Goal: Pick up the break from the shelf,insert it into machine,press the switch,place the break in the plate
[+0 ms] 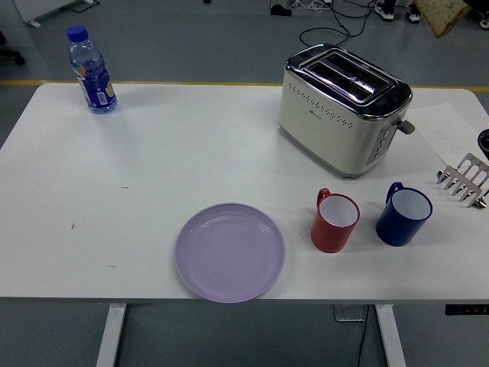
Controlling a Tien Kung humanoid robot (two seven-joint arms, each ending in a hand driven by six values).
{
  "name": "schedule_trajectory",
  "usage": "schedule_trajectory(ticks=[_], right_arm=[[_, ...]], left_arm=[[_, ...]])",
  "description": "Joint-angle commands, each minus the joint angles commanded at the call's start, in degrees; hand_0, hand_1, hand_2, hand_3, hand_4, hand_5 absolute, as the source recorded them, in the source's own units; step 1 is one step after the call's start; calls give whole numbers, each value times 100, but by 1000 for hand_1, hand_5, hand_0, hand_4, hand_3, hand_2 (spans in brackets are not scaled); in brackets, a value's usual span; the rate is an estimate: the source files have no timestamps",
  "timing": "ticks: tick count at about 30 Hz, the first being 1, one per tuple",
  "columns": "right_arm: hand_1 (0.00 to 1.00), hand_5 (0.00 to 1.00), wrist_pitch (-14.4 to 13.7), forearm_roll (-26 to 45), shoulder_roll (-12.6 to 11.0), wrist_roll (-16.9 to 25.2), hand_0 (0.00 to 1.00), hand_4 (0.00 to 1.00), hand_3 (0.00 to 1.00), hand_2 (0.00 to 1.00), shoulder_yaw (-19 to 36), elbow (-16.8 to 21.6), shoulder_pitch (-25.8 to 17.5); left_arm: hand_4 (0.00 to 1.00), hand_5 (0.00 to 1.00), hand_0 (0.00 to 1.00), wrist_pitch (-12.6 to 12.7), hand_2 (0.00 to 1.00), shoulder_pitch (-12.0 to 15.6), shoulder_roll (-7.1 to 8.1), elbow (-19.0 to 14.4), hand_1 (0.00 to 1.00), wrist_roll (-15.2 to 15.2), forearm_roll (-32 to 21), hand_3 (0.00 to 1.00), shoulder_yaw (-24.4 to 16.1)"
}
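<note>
The bread slice (443, 14) hangs at the top right corner, well above the desk (191, 153). No fingers show, so I cannot tell their hold. It looks light, soft and crumbly; a gentle pinch on the crust suits it. The toaster (344, 111) slots are empty.

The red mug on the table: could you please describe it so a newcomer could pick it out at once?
Start at the cream toaster on the table's right side. In front of it, towards the near edge, stand two mugs. The red mug is the left one, between the purple plate and the blue mug.
</note>
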Motion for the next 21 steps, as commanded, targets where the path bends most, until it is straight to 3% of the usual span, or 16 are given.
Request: schedule_trajectory(ticks=[9, 15, 21], right_arm=[[216, 70, -120, 927, -244, 106, 143, 511, 424, 328, 305, 882, -764], [213, 64, -217, 2274, -391, 317, 142, 506, 425, 327, 300, 1642, -1248], [208, 61, -133, 3649, -376, 498, 141, 505, 422, 324, -67, 2113, -1482]], left_arm=[[576, 998, 417, -4, 606, -12, 0, 0, 503, -18, 28, 744, -12], [575, 998, 418, -17, 607, -62, 0, 0, 503, -38, 5, 745, 14], [573, 998, 418, -16, 608, -87, 0, 0, 505, -47, -4, 745, 11]])
